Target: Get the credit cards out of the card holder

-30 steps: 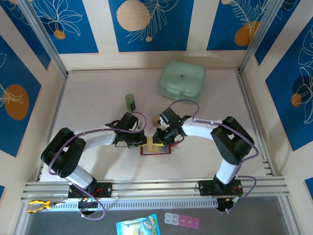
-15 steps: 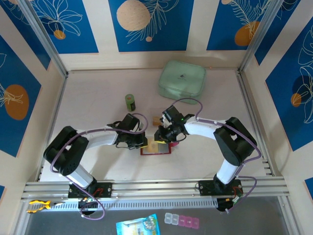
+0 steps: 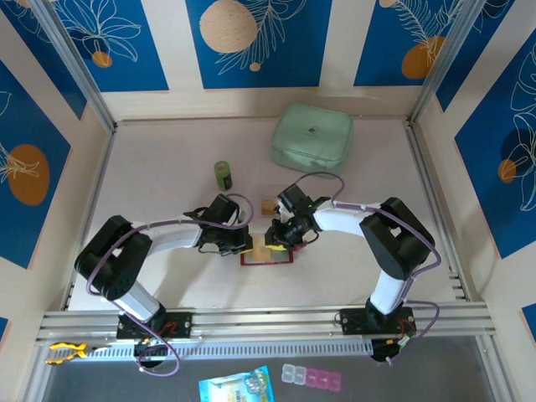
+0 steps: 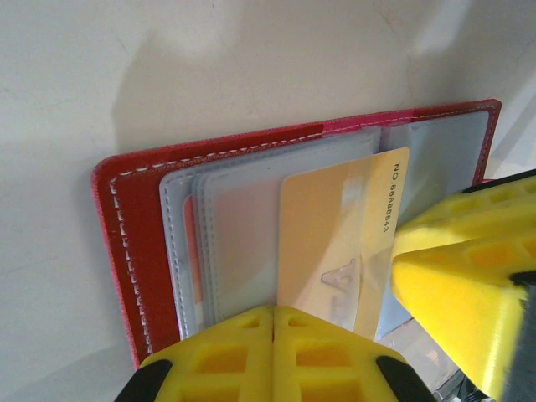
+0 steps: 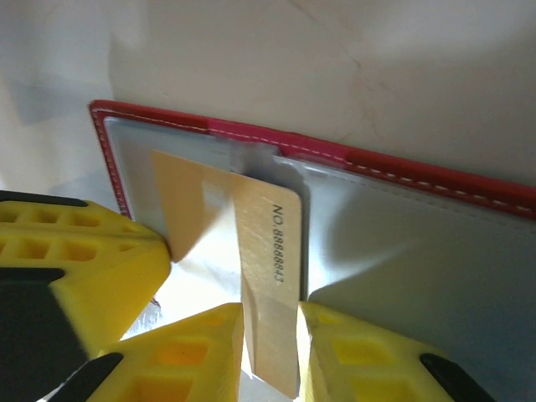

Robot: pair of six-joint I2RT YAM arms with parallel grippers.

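1. Here's a pale surface [image 3: 167, 201] boxed in by walls with blue leaf-print panels [image 3: 251, 42], and two arms reach in and meet at the middle.
2. One card holder [image 4: 126, 226], red with pale stitching, lies open and flat mid-surface between both grippers. Its greyish clear pockets are fanned across it.
3. One credit card [image 4: 335, 243], orange-tan, pokes out of a pocket. Printed along its edge is "NO", then a run of eights ending in 43. There's a raised A-shaped mark lower down.
4. An orange sliver [image 4: 194, 268] glows through a left-hand pocket, and I can't tell whether it is a card.
5. A second card [image 3: 268, 206], small and tan, lies on the surface just beyond the holder.
6. On the left gripper [image 4: 272, 322] the jaws are nearly shut on something thin, most likely a pocket sheet, and the tips sit over the holder's pockets by the credit card's lower end.
7. On the right gripper [image 5: 270, 322] the jaws are part open, with the credit card's end loose between them.
8. Farther back there's one mint-green case [image 3: 311, 138] and one small green bottle [image 3: 223, 174] to its left, well apart from the holder.
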